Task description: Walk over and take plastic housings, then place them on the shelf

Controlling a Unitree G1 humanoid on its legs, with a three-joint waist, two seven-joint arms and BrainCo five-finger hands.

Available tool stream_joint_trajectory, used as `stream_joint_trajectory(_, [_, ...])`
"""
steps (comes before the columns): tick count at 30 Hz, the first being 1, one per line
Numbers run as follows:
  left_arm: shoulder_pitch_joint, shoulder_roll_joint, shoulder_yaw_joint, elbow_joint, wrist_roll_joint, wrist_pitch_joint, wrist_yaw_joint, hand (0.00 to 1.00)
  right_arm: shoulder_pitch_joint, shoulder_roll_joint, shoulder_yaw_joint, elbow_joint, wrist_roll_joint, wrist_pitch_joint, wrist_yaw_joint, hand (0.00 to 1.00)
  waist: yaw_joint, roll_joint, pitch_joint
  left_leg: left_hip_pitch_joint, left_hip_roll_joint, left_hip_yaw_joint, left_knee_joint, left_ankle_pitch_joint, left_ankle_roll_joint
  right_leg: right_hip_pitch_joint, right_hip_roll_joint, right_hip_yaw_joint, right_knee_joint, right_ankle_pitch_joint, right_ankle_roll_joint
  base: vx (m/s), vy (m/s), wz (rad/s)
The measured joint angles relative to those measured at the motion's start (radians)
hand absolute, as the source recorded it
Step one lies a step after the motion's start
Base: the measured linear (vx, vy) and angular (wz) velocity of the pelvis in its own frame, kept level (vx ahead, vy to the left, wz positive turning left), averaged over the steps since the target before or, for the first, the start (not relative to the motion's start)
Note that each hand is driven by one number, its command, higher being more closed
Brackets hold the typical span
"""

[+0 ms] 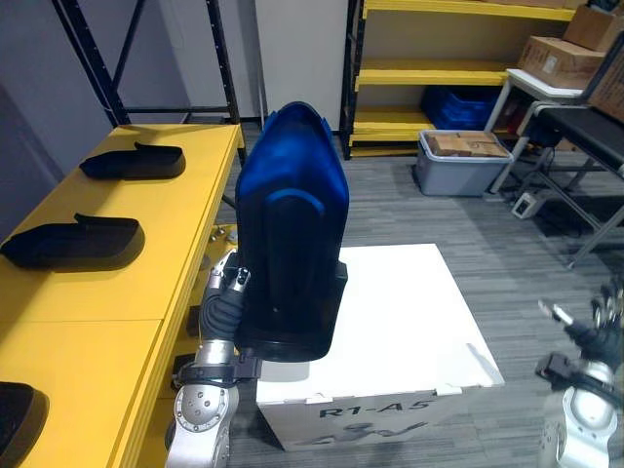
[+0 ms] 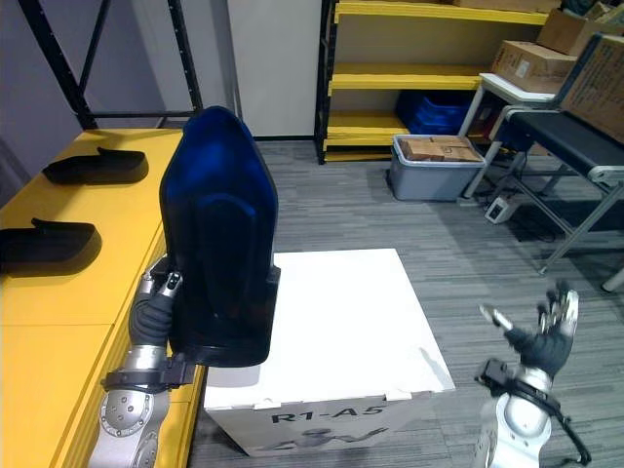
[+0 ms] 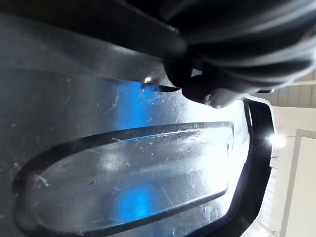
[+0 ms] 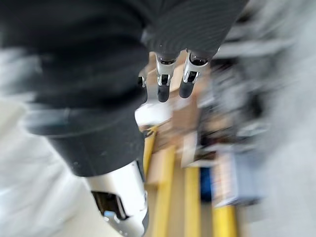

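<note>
One housing (image 1: 291, 229) stands upright at the left hand (image 1: 222, 304), over the box (image 1: 409, 312) right of the counter (image 1: 146, 278); whether its hidden fingers grip it I cannot tell, the right hand (image 2: 546, 336) is spread empty, and the tall load could topple.

Our left hand (image 3: 237, 39) close against the plastic housing (image 3: 123, 163), glossy blue-black, scratched, one long oval ridge

Housings (image 1: 73, 244) lie on shelf (image 1: 166, 224), left of box (image 1: 400, 312).
</note>
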Motion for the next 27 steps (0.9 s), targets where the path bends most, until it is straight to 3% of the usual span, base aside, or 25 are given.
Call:
stream_joint_trajectory(5, [0.042,-0.028,-0.003,-0.019,-0.029,-0.002,-0.016,1.00,0.065,0.045,0.001,0.329,0.029,0.049,0.044,0.00,0.005,0.017,0.001,-0.011,0.000,-0.001,0.001,-0.001,0.000,-0.009,0.000,-0.001,0.001,0.000,0.000,0.00,0.000,0.00])
stream_joint_trajectory(11, [0.066,-0.049,-0.038,-0.049,-0.050,-0.002,-0.024,1.00,0.106,0.130,0.098,0.537,-0.004,0.095,0.114,0.00,0.025,0.021,0.004,0.006,0.001,-0.004,0.000,-0.005,-0.003,0.011,-0.001,-0.003,0.006,-0.003,0.003,-0.01,-0.002,0.00])
stream_joint_trajectory(22, [0.069,-0.076,-0.102,-0.041,-0.074,-0.002,-0.017,1.00,0.092,0.157,0.313,0.697,-0.112,0.127,0.146,0.00,0.069,0.017,0.015,0.018,-0.020,-0.096,-0.018,0.013,-0.002,0.048,-0.018,-0.094,0.023,-0.024,0.005,-0.03,-0.017,0.25])
stream_joint_trajectory(27, [0.063,-0.075,-0.128,-0.023,-0.074,0.003,-0.018,1.00,0.059,0.156,0.360,0.730,-0.156,0.128,0.138,0.00,0.082,-0.005,0.031,0.012,-0.042,-0.180,0.011,0.021,-0.002,0.075,-0.039,-0.177,0.063,-0.062,0.012,0.02,-0.041,0.55])
